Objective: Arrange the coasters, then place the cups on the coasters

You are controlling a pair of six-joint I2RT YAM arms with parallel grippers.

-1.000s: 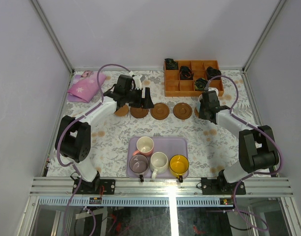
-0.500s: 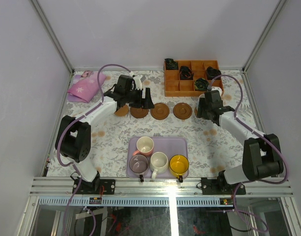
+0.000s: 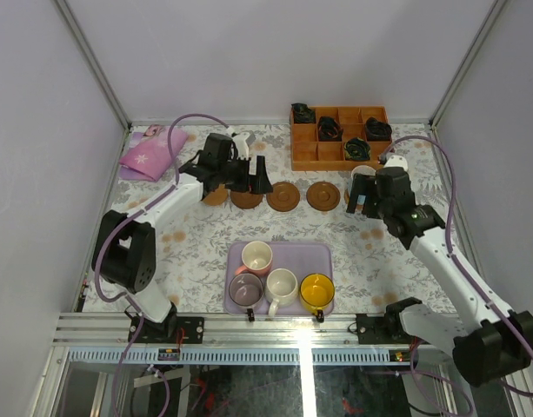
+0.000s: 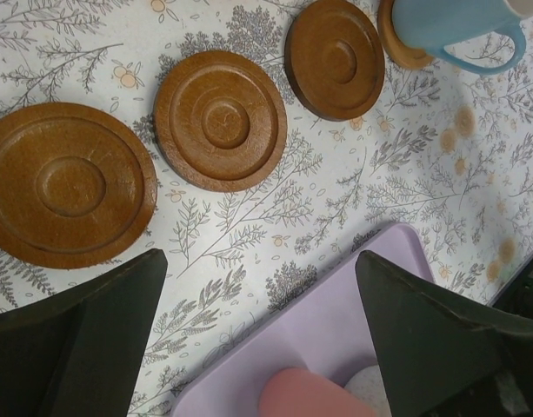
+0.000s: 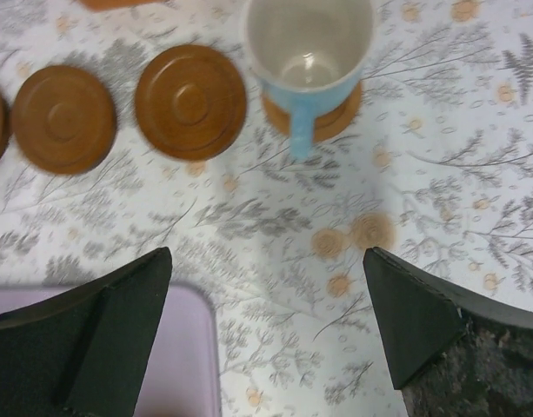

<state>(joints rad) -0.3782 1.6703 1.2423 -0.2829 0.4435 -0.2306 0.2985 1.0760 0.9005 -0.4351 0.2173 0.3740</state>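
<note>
Brown coasters lie in a row across the back of the table: point(image 3: 246, 199), point(image 3: 283, 196), point(image 3: 323, 195); the leftmost point(image 3: 216, 196) is partly under my left gripper. A light blue cup point(image 5: 308, 43) stands upright on the right-end coaster point(image 5: 329, 120), handle toward me. My right gripper point(image 3: 363, 198) hangs open just near of it, holding nothing. My left gripper point(image 3: 251, 178) is open and empty above the left coasters point(image 4: 66, 184), point(image 4: 221, 120). Pink point(image 3: 256, 256), purple point(image 3: 246, 289), white point(image 3: 282, 285) and yellow point(image 3: 316, 291) cups sit in the lavender tray point(image 3: 309, 256).
An orange-brown compartmented box point(image 3: 340, 137) holding black items stands at the back right, close behind the blue cup. A pink patterned cloth bundle point(image 3: 149, 155) lies at the back left. The tray sits at the near middle, between both arm bases.
My right gripper has opened wide, let go of the blue cup on the right-end coaster and drawn back toward the near side. The left gripper has opened a little more.
</note>
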